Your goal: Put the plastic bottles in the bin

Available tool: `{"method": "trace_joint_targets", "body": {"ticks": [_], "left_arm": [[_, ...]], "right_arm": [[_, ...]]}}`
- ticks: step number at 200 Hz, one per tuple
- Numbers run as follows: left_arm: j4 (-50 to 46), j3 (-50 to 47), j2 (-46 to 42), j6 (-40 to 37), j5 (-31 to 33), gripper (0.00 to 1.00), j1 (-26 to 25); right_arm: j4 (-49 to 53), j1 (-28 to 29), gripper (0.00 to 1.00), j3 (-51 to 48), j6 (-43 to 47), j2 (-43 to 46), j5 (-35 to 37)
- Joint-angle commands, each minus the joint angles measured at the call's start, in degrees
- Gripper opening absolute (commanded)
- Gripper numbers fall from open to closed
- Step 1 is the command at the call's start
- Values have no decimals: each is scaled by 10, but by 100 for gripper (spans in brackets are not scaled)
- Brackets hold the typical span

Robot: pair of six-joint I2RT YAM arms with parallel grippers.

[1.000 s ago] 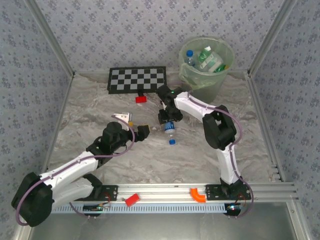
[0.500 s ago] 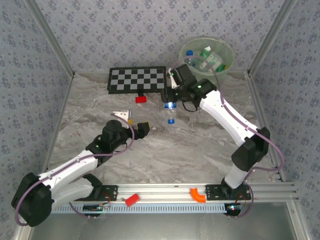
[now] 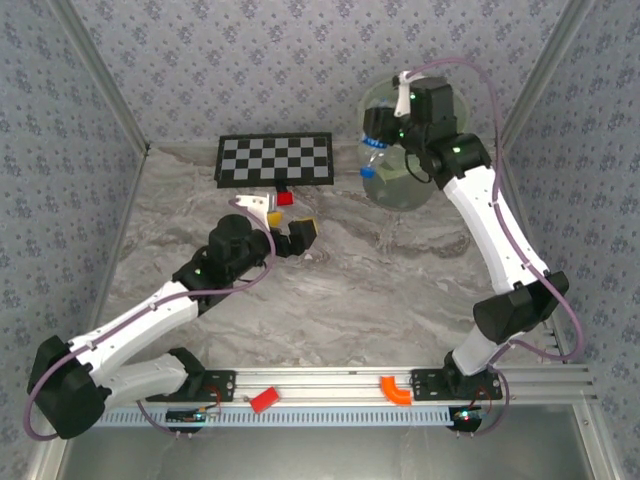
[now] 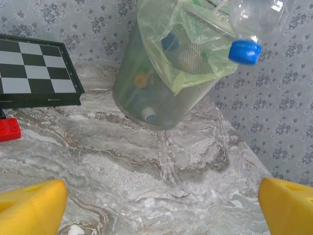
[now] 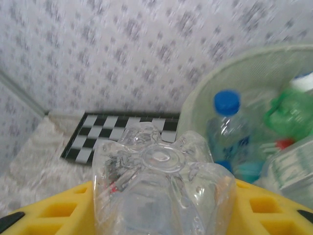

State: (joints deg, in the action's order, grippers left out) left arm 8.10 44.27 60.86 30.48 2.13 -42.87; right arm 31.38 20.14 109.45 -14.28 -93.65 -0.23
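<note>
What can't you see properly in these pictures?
- Top view: the right arm covers most of the bin, hiding what is inside.
- Left wrist view: the top edge cuts off most of the clear bottle; the left edge cuts the red block.
- Right wrist view: blurred, and the clear bottle's base hides where the right hand grips it.

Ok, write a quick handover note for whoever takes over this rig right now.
Left gripper: open, empty, over the marble table near the red block.
Right gripper: shut on a clear blue-capped bottle, cap down, raised at the bin rim. Whether it is fully over the opening is unclear.
Done: other bottles, clear and green, lie in the bin.
Left: shift over the opening if needed, then release. This looks like the last one outside.
</note>
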Motion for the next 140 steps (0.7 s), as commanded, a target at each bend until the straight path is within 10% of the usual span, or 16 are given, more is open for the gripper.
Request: {"method": "trace_joint_targets", "body": {"ticks": [1, 140], "left_arm": [[-21, 38, 8, -13, -7, 100, -3], [-105, 106, 20, -44, 29, 100, -3]], "right_arm": [[-100, -30, 46, 24, 1, -13, 11], [-333, -97, 50, 167, 140, -249, 118]]}}
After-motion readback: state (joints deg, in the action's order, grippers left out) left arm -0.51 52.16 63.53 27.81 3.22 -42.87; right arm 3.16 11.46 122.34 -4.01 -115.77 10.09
